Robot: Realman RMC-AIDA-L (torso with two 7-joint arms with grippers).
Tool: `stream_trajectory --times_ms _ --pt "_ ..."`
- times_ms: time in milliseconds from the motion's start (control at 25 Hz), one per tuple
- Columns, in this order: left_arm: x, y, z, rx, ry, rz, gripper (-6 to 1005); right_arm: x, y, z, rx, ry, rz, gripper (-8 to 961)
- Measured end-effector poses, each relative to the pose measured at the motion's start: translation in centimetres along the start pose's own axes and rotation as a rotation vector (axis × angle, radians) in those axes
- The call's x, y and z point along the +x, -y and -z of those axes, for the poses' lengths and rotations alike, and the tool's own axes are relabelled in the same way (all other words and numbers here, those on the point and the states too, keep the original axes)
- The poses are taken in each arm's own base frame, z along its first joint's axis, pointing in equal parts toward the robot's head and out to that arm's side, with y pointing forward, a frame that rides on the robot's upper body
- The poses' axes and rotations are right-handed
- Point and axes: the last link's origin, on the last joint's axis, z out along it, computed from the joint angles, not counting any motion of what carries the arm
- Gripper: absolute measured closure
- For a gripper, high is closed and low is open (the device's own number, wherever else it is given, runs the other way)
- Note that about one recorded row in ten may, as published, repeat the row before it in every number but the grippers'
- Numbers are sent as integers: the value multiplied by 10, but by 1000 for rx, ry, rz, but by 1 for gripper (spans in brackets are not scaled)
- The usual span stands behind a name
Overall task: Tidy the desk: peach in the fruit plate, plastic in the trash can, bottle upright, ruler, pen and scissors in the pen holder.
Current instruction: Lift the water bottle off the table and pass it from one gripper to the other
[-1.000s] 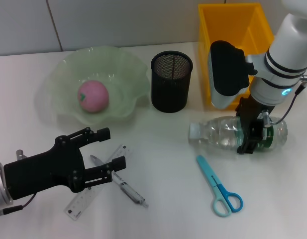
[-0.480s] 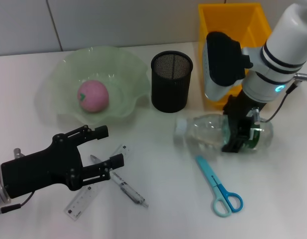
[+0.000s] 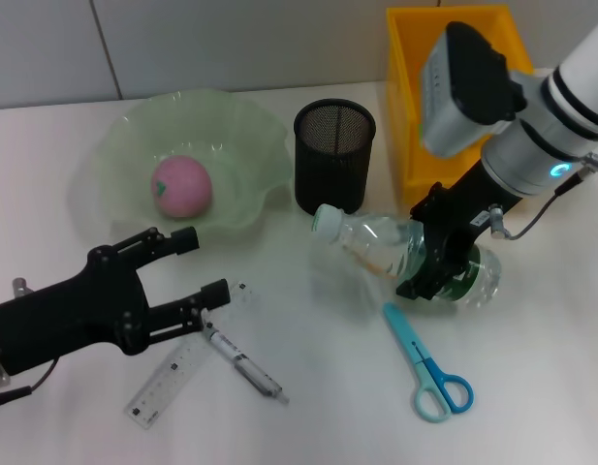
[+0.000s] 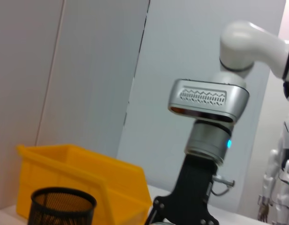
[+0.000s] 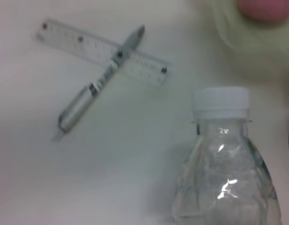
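- The work surface is a plain white desk (image 3: 318, 387) against a pale panelled wall; a yellow trash can (image 3: 415, 97) stands at the far right, a black mesh pen holder (image 3: 334, 158) just left of it, and a pale green fruit plate (image 3: 114, 155) at the far left.
- The peach (image 3: 181, 187) already lies in the fruit plate. No plastic scrap is visible on the desk.
- Your right gripper (image 3: 439, 260) is clamped on the labelled lower half of the bottle (image 3: 395, 254). The bottle is tilted, white cap raised toward the pen holder, base end low near the desk.
- Step in hand, as judged: righting the bottle. Rotate the wrist until the cap points straight up, and keep the base over bare desk.
- Watch clearance: the cap is near the pen holder wall. Swing it up and away, not across.
- Set the base flat before you let go; a clear, light bottle is likely to tip if released on a lean.
- The scissors (image 3: 429, 363) lie just in front of the bottle, apart from it. Do not land on them.
- Your left gripper (image 3: 192, 266) hovers with fingers spread and empty above the pen (image 3: 242, 363) and the ruler (image 3: 177, 373), which cross each other as the right wrist view shows.
- Hold the left arm clear until the bottle stands.
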Motion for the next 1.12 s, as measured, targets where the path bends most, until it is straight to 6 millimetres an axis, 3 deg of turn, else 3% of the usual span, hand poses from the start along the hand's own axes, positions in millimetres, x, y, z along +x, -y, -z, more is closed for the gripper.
stream_trajectory --times_ms 600,720,1120 --pt "9 6 3 61 -130 72 191 10 -14 12 -15 509 -66 184" --pt "9 6 3 71 -154 89 191 10 -21 9 -24 640 -62 184" --pt "10 2 -8 53 -264 193 192 -2 -38 -13 -80 797 -36 184"
